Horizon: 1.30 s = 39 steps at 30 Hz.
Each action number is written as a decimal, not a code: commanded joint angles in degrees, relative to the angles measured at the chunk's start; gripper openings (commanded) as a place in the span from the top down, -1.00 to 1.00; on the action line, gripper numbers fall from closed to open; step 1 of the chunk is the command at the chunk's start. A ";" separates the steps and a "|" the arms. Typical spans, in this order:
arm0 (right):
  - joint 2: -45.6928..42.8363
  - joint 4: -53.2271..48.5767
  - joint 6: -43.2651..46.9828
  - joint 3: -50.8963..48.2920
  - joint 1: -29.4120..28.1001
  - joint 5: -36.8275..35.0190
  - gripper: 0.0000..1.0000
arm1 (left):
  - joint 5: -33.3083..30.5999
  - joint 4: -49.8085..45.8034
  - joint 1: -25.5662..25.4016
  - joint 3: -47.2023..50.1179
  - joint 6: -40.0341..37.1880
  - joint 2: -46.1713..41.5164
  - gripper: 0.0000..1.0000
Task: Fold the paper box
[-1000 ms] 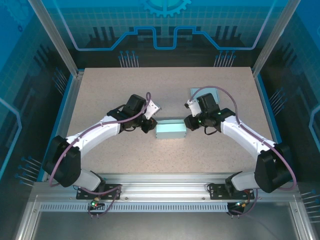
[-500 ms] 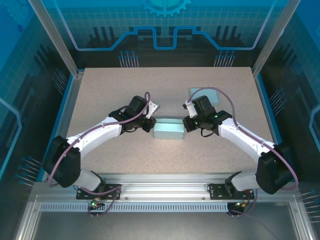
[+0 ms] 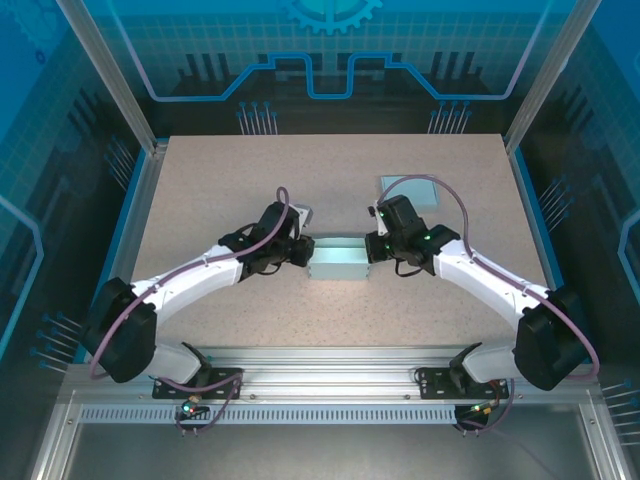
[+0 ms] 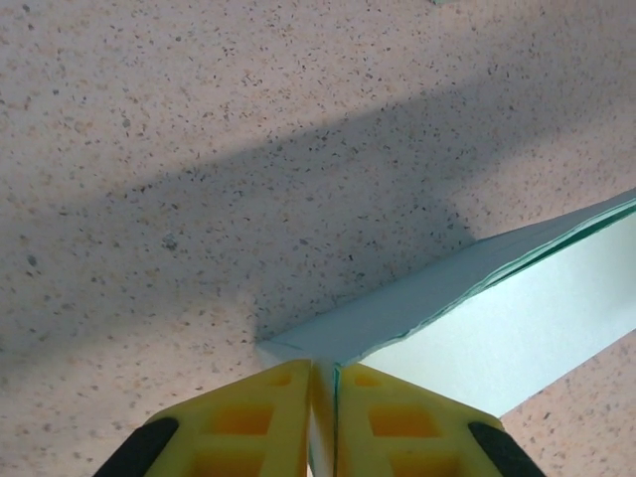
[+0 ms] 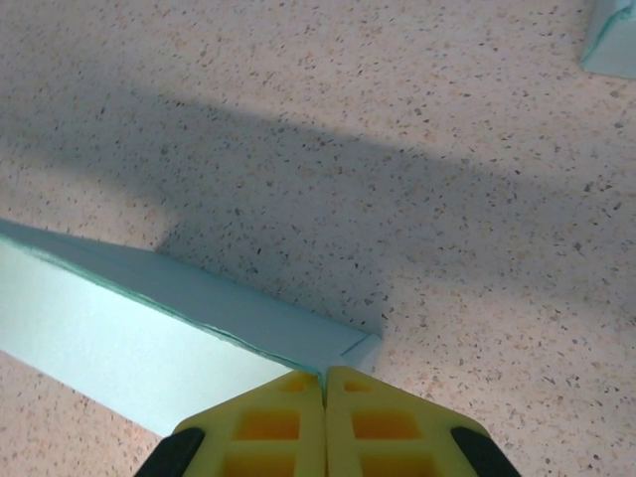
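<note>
Arms stayed at the box; left jaws pinch the paper box [image 3: 338,262] end; right jaws shut at its corner

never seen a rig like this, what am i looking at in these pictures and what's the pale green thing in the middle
Two robot arms, left and right, are bolted at the near edge of a speckled table. The wide picture comes from a fixed camera above and behind them. The close-ups come from cameras on the wrists, so the yellow blocks at the bottom are that arm's own fingers. The pale green thing is a paper box between the arms. The left gripper is shut on a thin paper edge at the box's left end. The right gripper is shut at the right end; whether it pinches paper I cannot tell. A second pale green piece lies farther back on the right.
</note>
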State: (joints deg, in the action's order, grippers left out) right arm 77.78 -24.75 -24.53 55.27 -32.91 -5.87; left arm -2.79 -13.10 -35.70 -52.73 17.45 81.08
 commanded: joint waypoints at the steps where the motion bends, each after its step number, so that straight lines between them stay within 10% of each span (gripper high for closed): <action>1: -0.33 4.69 -3.94 -0.44 -3.37 -0.71 0.82 | 1.76 7.15 -2.60 1.99 6.78 -0.83 0.69; 13: 1.99 4.02 -4.96 2.27 -7.89 -7.97 0.84 | -0.25 11.52 -3.58 4.91 11.50 -1.45 0.57; 39: 5.26 9.34 -12.11 3.98 -8.80 -1.25 0.82 | -13.05 12.24 -9.14 6.17 10.83 3.36 0.96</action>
State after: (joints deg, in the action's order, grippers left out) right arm 81.19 -23.33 -34.13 58.11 -39.33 -16.29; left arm -21.17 -3.07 -40.69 -47.97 27.55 82.48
